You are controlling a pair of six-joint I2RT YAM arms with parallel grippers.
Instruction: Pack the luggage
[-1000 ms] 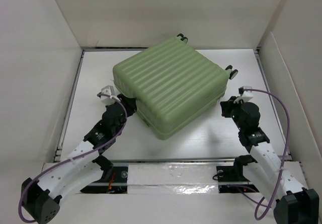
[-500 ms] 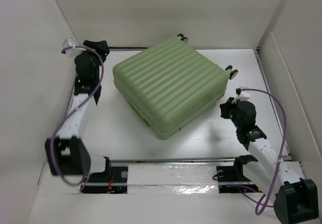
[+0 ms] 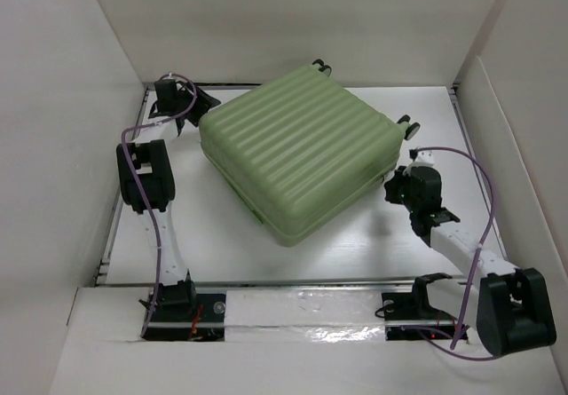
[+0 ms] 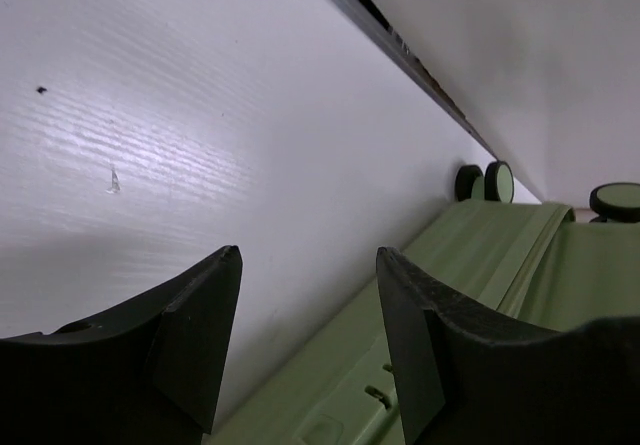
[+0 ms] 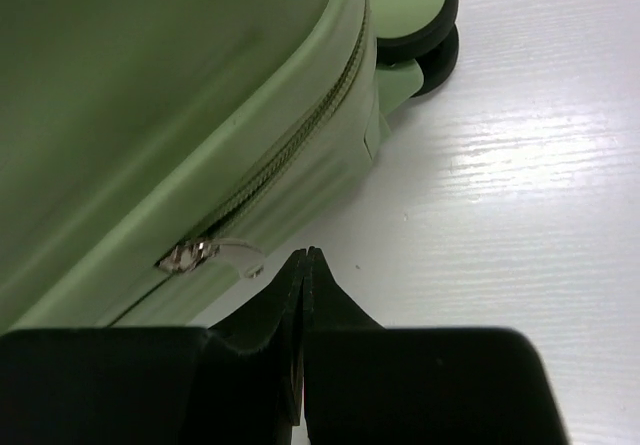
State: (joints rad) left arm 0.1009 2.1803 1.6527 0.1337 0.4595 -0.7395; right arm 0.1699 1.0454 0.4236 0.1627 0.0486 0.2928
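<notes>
The luggage (image 3: 302, 151) is a large light green ribbed suitcase, lying closed and flat in the middle of the table. My left gripper (image 3: 202, 104) is open and empty at the case's far left corner; in the left wrist view (image 4: 308, 255) its fingers frame the case's side (image 4: 470, 275) and the table. My right gripper (image 3: 390, 189) is shut on nothing, just beside the case's right side. In the right wrist view (image 5: 305, 255) its tips sit just right of the metal zipper pull (image 5: 205, 252) without holding it.
White walls enclose the table (image 3: 355, 244) on the left, back and right. Black spinner wheels (image 3: 410, 129) stick out at the case's right corner and at the far corner (image 3: 319, 65). A dark groove (image 4: 400, 55) runs along the back wall.
My left arm swung from the case's near left side out to the far left corner. My right gripper moved slightly closer to the case's right side.
</notes>
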